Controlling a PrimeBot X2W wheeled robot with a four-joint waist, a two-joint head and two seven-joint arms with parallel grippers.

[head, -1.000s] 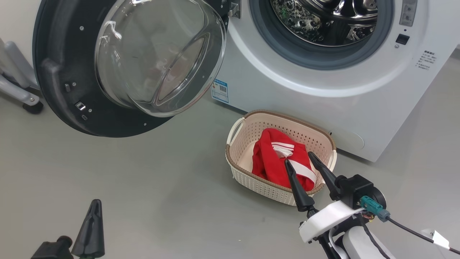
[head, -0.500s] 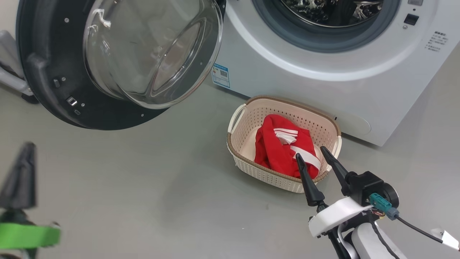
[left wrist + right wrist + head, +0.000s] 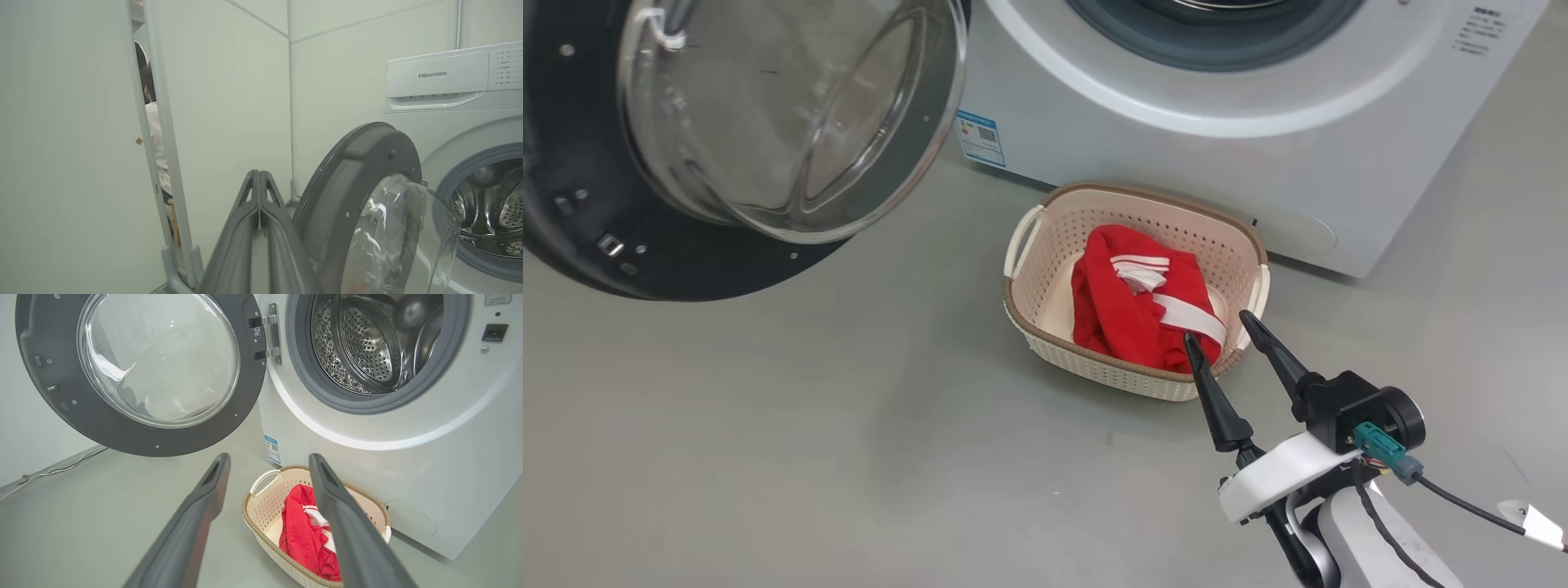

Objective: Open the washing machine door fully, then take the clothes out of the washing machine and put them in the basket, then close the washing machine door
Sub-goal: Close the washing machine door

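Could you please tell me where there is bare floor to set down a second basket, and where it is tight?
Bare: the grey floor left of the basket, in front of the open washing machine door. Tight: the strip between basket and washing machine, and the basket's near right corner, by the open right gripper.

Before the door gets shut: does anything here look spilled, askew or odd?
Nothing stands out. The red clothes lie bunched inside the basket, which stands upright on the floor before the washing machine; the door hangs wide open, and what shows of the drum looks empty.
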